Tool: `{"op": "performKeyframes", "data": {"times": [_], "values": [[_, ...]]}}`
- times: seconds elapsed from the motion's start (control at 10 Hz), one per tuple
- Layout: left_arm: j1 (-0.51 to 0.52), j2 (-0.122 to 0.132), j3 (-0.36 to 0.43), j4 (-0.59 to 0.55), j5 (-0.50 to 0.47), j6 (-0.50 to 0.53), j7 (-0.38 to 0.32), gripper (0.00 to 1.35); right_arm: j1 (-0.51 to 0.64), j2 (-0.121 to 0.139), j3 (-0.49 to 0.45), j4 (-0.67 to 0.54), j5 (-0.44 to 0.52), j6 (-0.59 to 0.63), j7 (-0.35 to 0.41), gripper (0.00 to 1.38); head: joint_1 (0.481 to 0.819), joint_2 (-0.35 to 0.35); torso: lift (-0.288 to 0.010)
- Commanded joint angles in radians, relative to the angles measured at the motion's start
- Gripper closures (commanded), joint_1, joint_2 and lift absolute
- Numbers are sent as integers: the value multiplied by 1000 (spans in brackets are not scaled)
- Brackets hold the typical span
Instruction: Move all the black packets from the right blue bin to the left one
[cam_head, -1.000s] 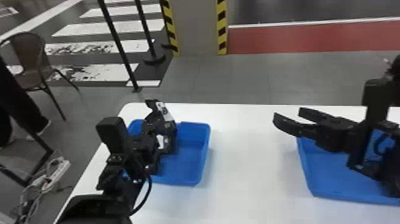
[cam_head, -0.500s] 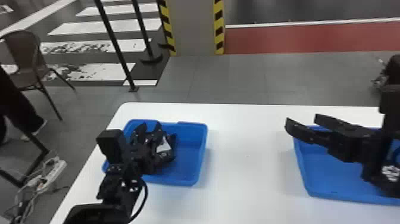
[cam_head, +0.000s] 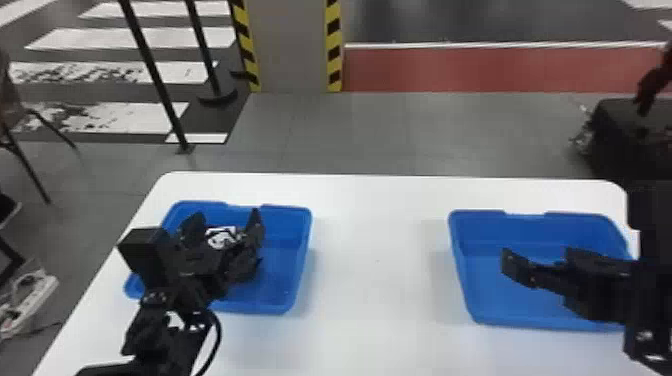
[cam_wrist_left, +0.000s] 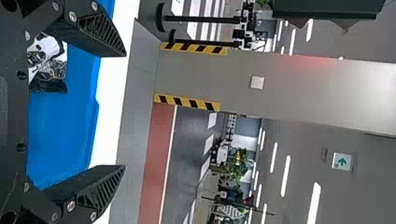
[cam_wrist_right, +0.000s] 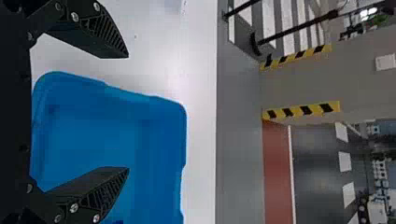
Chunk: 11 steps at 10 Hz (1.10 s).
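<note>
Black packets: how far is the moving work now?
Black packets already lie in the left blue bin. Nothing is in hand: the left gripper and right gripper both have open jaws. The right blue bin shows bare floor, but the right arm hides part, so whether any remain I cannot tell.

I can pass over the table (cam_head: 377, 285) between the left bin (cam_head: 303, 260) and right bin (cam_head: 459, 265); low down, their walls and my left gripper (cam_head: 226, 217) obstruct.
</note>
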Motion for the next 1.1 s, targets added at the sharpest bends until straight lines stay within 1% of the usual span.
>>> {"op": "performKeyframes", "data": {"times": [0.0, 0.1, 0.2, 0.3, 0.4, 0.5, 0.6, 0.8, 0.9, 1.0], "values": [[0, -1, -3, 0, 9, -15, 0, 128, -59, 0, -42, 104, 52, 0, -8, 180, 695, 50, -110], [0, 1, -11, 0, 29, -24, 0, 128, -71, 0, -60, 146, 50, -22, -85, 180, 695, 14, -110], [5, 1, -14, 0, 53, -42, 0, 128, -101, 0, -80, 217, 43, -34, -135, 180, 695, -30, -110], [5, 1, -17, -2, 61, -49, -1, 128, -147, -3, -106, 313, 43, -41, -137, 180, 695, -70, -110], [5, 4, -20, -2, 64, -49, -1, 128, -184, -17, -106, 396, 40, -71, -138, 182, 695, -83, -110], [3, 4, -23, -2, 67, -42, -1, 128, -209, -23, -106, 450, 38, -71, -141, 182, 695, -100, -110], [8, 4, -23, -5, 72, -49, -1, 128, -231, -25, -106, 494, 32, -44, -155, 180, 695, -113, -110], [5, 4, -23, -2, 75, -47, -3, 128, -260, -25, -105, 551, 27, 13, -178, 180, 695, -122, -110], [5, 4, -23, -2, 75, -47, -3, 128, -260, -21, -105, 546, 27, 47, -204, 180, 695, -124, -110], [8, 4, -23, -2, 75, -42, -3, 130, -260, -21, -105, 556, 30, 52, -218, 180, 695, -127, -110]]}}
